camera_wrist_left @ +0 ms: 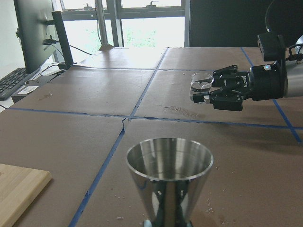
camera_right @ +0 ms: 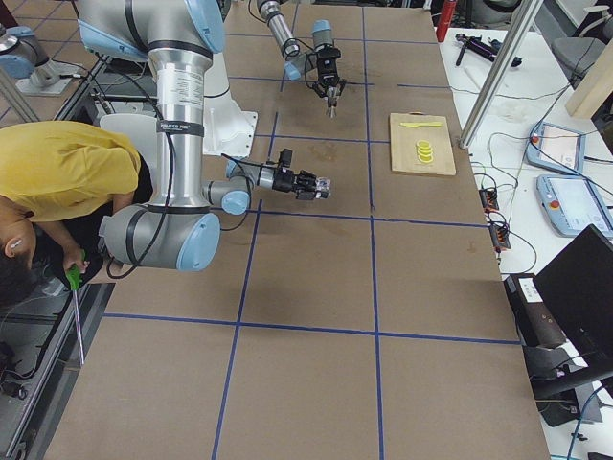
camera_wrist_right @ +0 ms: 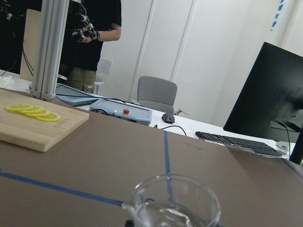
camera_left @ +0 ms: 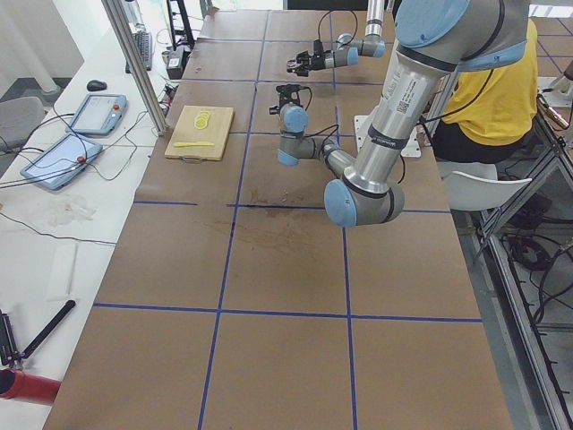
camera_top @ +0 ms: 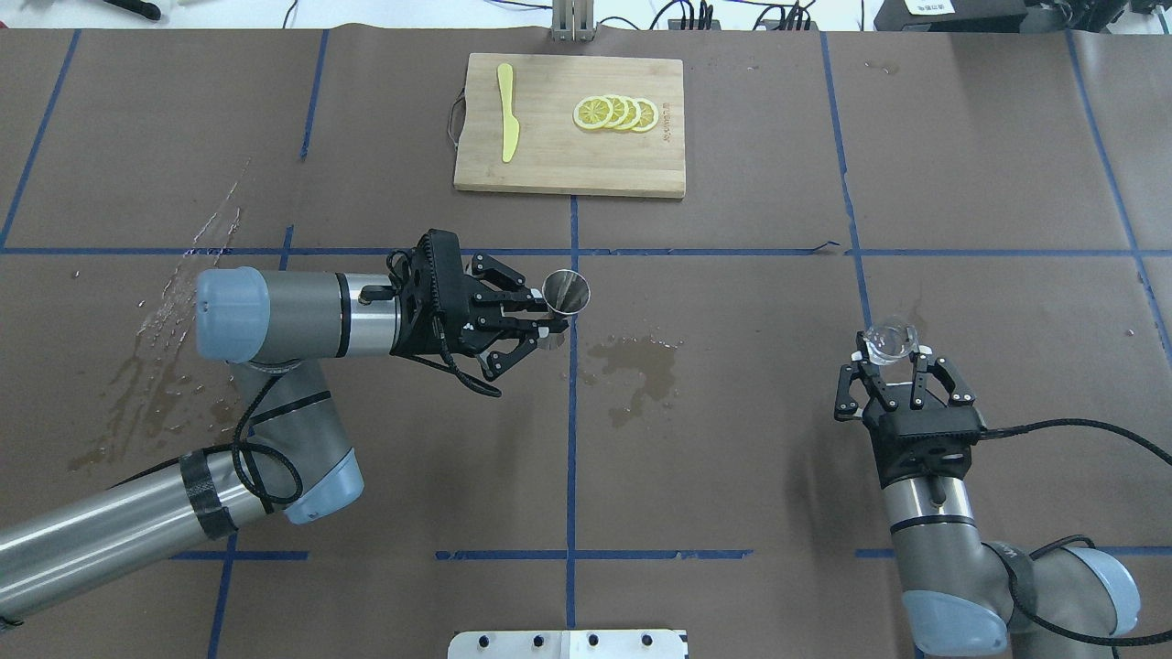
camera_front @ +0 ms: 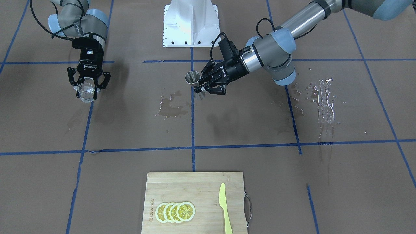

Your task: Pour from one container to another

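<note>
My left gripper [camera_top: 549, 316] is shut on the waist of the steel jigger [camera_top: 566, 293], which it holds upright above the table near the centre line. That jigger [camera_front: 192, 78] fills the bottom of the left wrist view, its open cone [camera_wrist_left: 169, 175] facing up. My right gripper [camera_top: 893, 355] is shut on the small clear glass cup [camera_top: 890, 340], upright and off the table, far to the right of the jigger. The glass [camera_front: 85, 91] seems to hold some clear liquid. Its rim and spout [camera_wrist_right: 173, 203] show in the right wrist view, and the cup [camera_wrist_left: 201, 85] is also visible from the left wrist.
A wooden cutting board [camera_top: 549, 165] at the far middle carries lemon slices [camera_top: 615, 113] and a yellow knife [camera_top: 506, 112]. A wet patch [camera_top: 636, 361] lies between the grippers, and more spilled water [camera_top: 174, 311] by the left arm. The white base plate [camera_front: 191, 24] sits at the robot's side.
</note>
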Robot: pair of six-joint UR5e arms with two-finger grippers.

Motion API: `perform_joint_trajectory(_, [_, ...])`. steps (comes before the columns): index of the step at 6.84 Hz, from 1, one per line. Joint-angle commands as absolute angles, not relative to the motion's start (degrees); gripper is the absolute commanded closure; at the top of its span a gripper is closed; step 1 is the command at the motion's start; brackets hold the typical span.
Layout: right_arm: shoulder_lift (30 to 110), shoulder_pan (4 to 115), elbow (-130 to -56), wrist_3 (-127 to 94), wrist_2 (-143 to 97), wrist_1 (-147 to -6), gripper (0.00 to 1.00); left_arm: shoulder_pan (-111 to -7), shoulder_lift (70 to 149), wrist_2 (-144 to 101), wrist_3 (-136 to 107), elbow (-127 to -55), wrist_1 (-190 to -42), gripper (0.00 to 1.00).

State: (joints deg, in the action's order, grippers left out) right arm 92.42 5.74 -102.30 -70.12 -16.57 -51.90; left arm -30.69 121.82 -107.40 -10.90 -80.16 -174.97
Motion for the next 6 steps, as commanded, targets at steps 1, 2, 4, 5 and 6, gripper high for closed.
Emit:
perform_joint_trajectory(1, [84.07,6.24,-102.66,-54.12,-16.79,-46.67,1.00,-30.67,121.82,-107.40,-10.90,-80.16,-174.90,1.00])
perform_joint_trajectory(2, [81.33,6.59,-102.83,-49.62,-16.79,-46.67,1.00,-30.59,121.82,-107.40,-10.90,-80.16,-174.90,1.00])
perform_joint_trajectory(4, [72.99,8.78,-102.66,-41.79,-18.09,-47.02,1.00,-30.50,121.82,-107.31,-10.90,-80.07,-174.81,1.00])
perform_joint_trajectory(5, [70.69,10.27,-102.57,-38.09,-20.19,-47.20,1.00,-30.32,121.82,-106.10,-10.90,-79.98,-174.55,1.00])
perform_joint_trajectory(6, [68.84,12.55,-102.66,-37.45,-23.52,-50.33,1.00,-30.24,121.82,-105.30,-10.90,-79.63,-174.55,1.00])
